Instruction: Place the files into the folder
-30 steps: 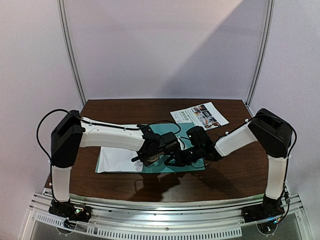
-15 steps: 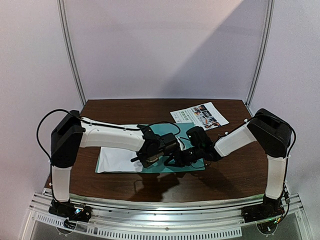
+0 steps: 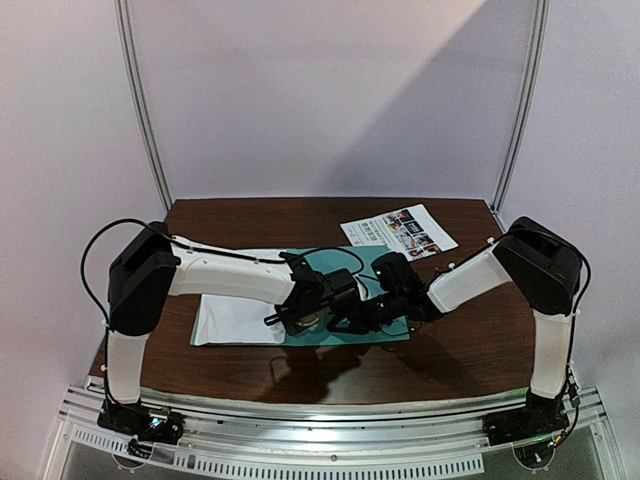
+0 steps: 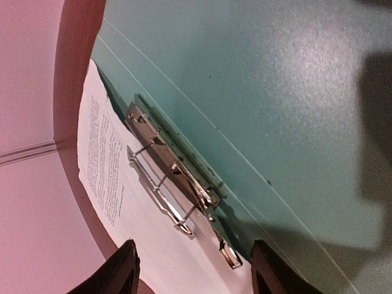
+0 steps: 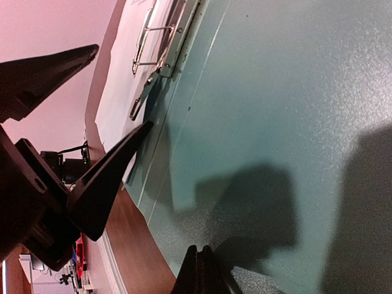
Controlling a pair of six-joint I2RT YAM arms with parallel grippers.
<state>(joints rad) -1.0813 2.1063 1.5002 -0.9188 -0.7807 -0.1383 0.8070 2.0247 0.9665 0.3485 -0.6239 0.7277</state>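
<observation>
Pale lilac walls (image 3: 330, 100) are enclosing a dark wooden table (image 3: 470, 350), and the teal folder (image 3: 350, 258) is lying open at its middle. The plain text sheet (image 3: 235, 320) is resting on the folder's left half, its edge drawn up to the metal clip (image 4: 174, 177) at the folder's spine. The colour photo sheet (image 3: 400, 230) is waiting just beyond the folder's far right corner. The left gripper (image 4: 193, 245) is hovering over the clip with fingers spread, probably lining up to work its lever. The right gripper (image 5: 198, 251), fingers pressed together on nothing, is pointing down at the folder's right half, likely pinning it against sliding.
</observation>
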